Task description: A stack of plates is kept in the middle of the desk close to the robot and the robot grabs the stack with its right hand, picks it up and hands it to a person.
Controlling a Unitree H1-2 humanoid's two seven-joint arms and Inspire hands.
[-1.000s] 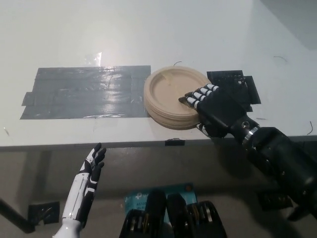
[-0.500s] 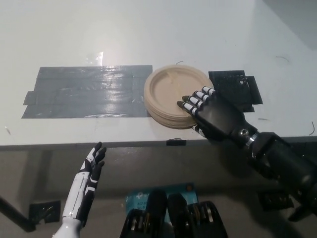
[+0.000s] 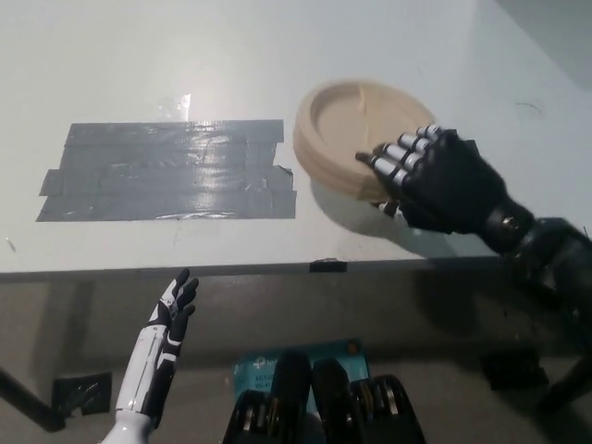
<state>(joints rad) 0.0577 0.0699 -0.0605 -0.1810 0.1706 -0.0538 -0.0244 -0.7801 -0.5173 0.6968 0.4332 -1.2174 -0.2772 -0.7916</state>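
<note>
Grasp and lift done, handover pending. The right hand [image 3: 435, 176] holds the stack of plates [image 3: 356, 139] at its near right edge, fingers [image 3: 400, 157] curled over the rim onto the top plate, with the thumb below the stack and the palm beside it. The stack is clear of the desk [image 3: 277, 55]: a soft shadow lies under it on the white surface, and the stack tilts slightly. It sits above the desk's middle-right, beyond the right end of the grey tape patch [image 3: 166, 171].

Left to do, as I judge it: carry the stack outward and pass it over. No person is in view, so the receiving side cannot be checked.

Against the earlier frames: a second ago the stack rested flat on the desk, touching the tape's right end, with the right hand just closing on its edge. Now it is raised and shifted up and to the right, and the dark patch that lay to its right is no longer visible.

The left hand [image 3: 171, 314] hangs below the desk edge at lower left, fingers apart, holding nothing, unchanged.
</note>
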